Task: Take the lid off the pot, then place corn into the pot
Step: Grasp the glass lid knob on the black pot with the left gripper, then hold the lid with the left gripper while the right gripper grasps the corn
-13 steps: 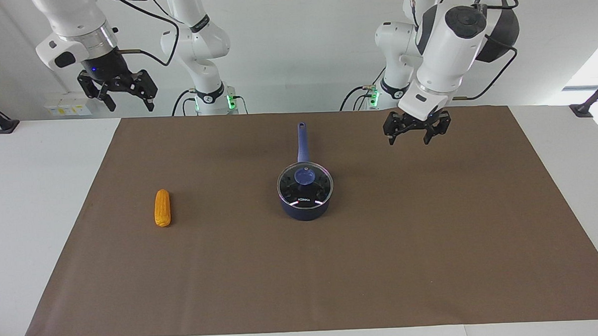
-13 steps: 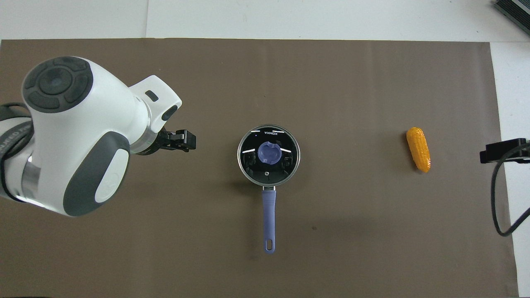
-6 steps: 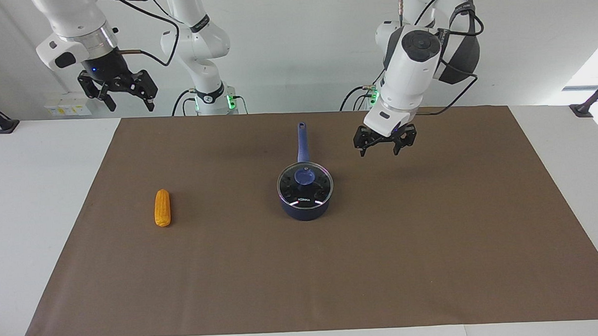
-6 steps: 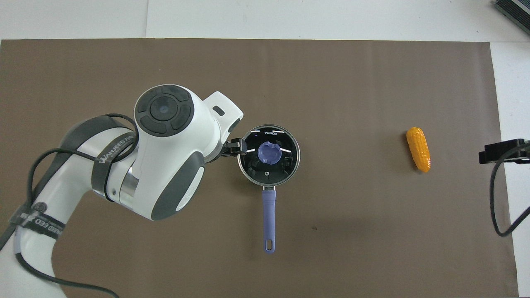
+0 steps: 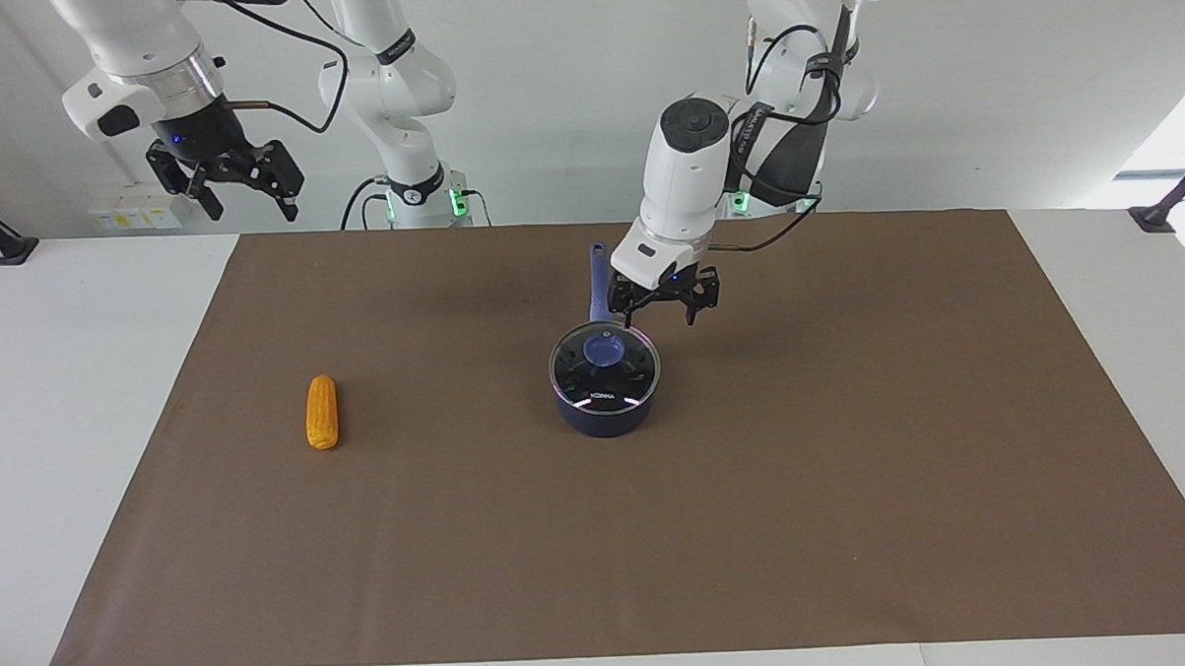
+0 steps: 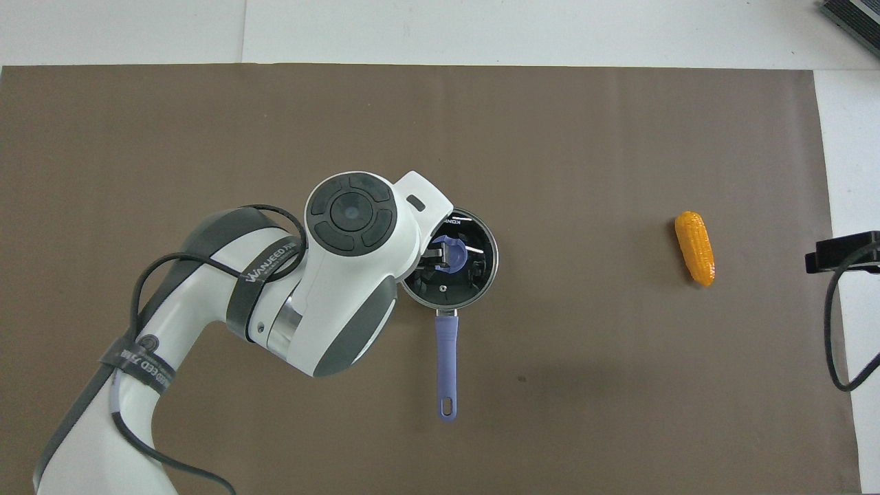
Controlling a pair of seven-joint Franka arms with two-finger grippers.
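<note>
White walls back a white table (image 5: 63,411) covered across most of its width by a brown paper mat (image 5: 805,483). Near the mat's middle stands the pot (image 5: 605,411), a small navy saucepan, with the glass lid (image 5: 604,364) resting on it, its blue knob (image 5: 605,349) at the centre. The pot's long blue handle (image 5: 599,279) runs straight toward the robots, so the pot's long axis lies along the table's depth. The corn (image 5: 322,411), a short yellow-orange cob, lies flat on the mat toward the right arm's end of the table, well apart from the pot, its long axis also running roughly toward and away from the robots. The left gripper (image 5: 668,306) hangs over the pot's rim on the left arm's side, fingers spread apart and holding nothing; from overhead the left arm's wrist covers part of the lid. The right gripper (image 5: 228,188) waits raised over the right arm's end of the table, fingers spread, nothing in them. A black cable (image 6: 835,330) shows at the overhead view's edge.
</note>
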